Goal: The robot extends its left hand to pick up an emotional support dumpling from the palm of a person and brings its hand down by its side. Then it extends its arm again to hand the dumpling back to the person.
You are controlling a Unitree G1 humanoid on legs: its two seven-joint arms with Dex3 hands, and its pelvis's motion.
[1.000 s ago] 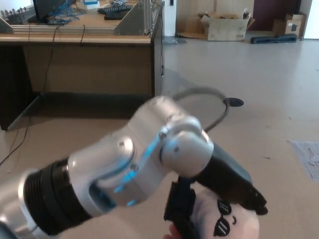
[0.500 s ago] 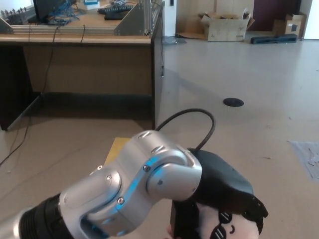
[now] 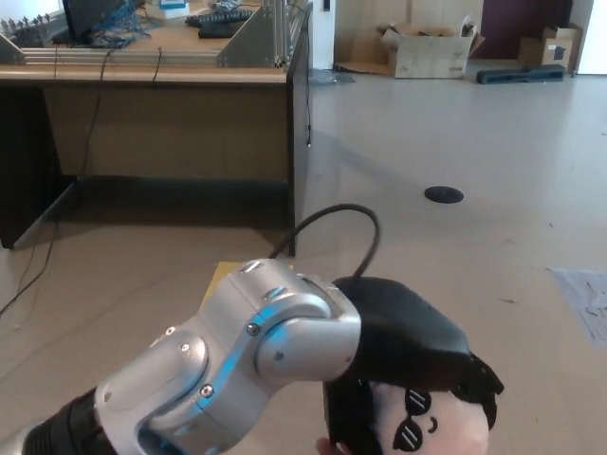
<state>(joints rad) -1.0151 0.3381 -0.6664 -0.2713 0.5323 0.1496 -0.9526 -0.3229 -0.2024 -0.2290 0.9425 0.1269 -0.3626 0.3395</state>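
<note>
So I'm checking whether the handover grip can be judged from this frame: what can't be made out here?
Head view only:
- White plush dumpling with a black printed face: its lower part is cut off by the bottom edge, and the black left hand covers its top.
- Person's palm: only a sliver shows at the bottom edge, so support from below is unclear.
- Left hand's fingers: mostly hidden behind the hand and the silver wrist.
- Right hand: not in view.
</note>
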